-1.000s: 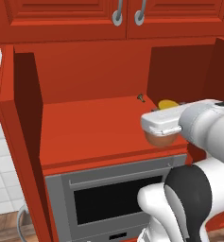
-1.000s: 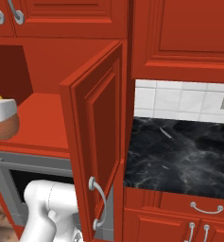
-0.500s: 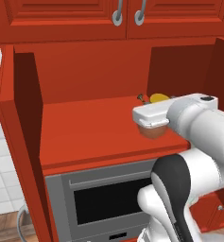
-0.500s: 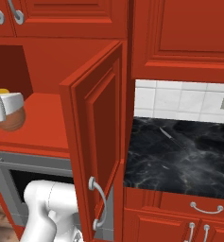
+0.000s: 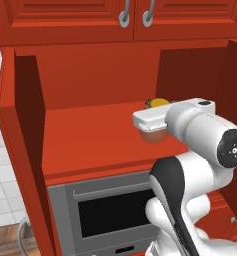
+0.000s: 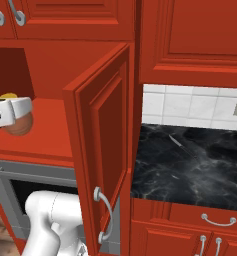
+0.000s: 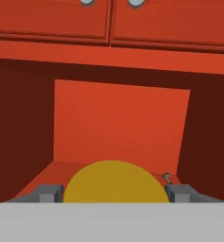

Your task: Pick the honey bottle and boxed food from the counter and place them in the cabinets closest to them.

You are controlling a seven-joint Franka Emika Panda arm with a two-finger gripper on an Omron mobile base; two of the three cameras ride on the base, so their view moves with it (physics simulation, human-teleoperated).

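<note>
Open cabinets [image 5: 90, 145], honey bottle [image 7: 114, 182] between fingers [image 7: 48, 193]

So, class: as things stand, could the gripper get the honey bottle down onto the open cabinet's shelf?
Probably yes. The gripper holds the honey bottle in front of the red shelf; the cabinet door stands swung aside and the shelf has just a small item near the back.

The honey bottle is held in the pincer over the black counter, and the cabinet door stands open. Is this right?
Not quite: the pincer holds the honey bottle in front of the red cabinet shelf, not over the counter, as the left base view shows. The cabinet door does stand open.
</note>
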